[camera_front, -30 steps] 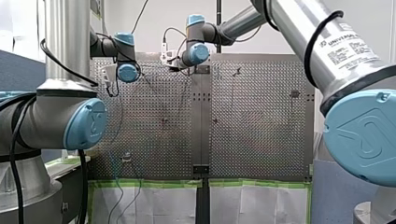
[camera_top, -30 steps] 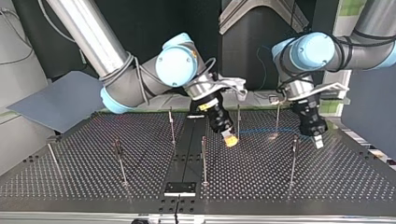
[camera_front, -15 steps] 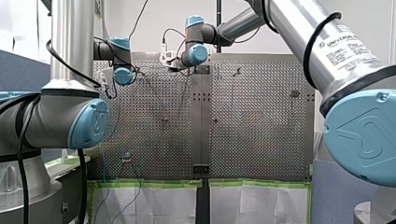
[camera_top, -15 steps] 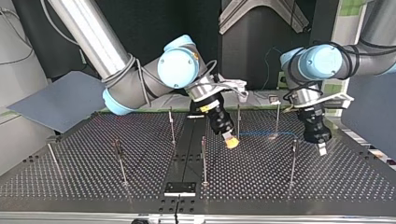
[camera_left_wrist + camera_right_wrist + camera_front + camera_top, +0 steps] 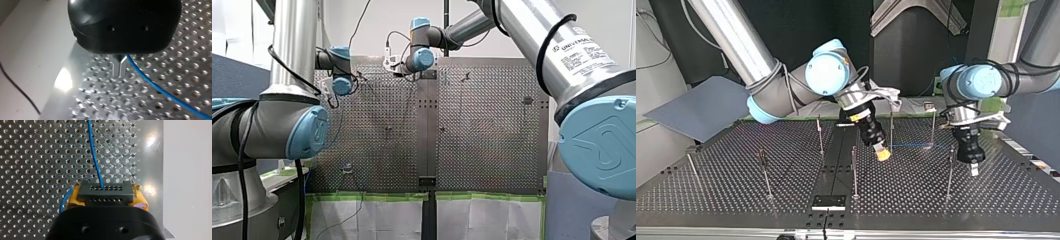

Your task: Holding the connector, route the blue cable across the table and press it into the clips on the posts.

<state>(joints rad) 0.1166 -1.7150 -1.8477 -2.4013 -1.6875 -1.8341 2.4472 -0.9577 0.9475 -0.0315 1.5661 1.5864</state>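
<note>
Two arms, my right [image 5: 781,92] and my left [image 5: 1016,82], over one perforated table [image 5: 711,195] bearing seven posts [image 5: 854,172]: in the top view, three left of its dark centre strip [image 5: 836,165], four right. One blue cable [image 5: 93,157], one connector [image 5: 105,191].

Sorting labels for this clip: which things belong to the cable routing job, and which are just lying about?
In the job: blue cable, connector in my right tool, posts, my left tool.
Lying about: grey sheet, black plate, taped paper.
</note>
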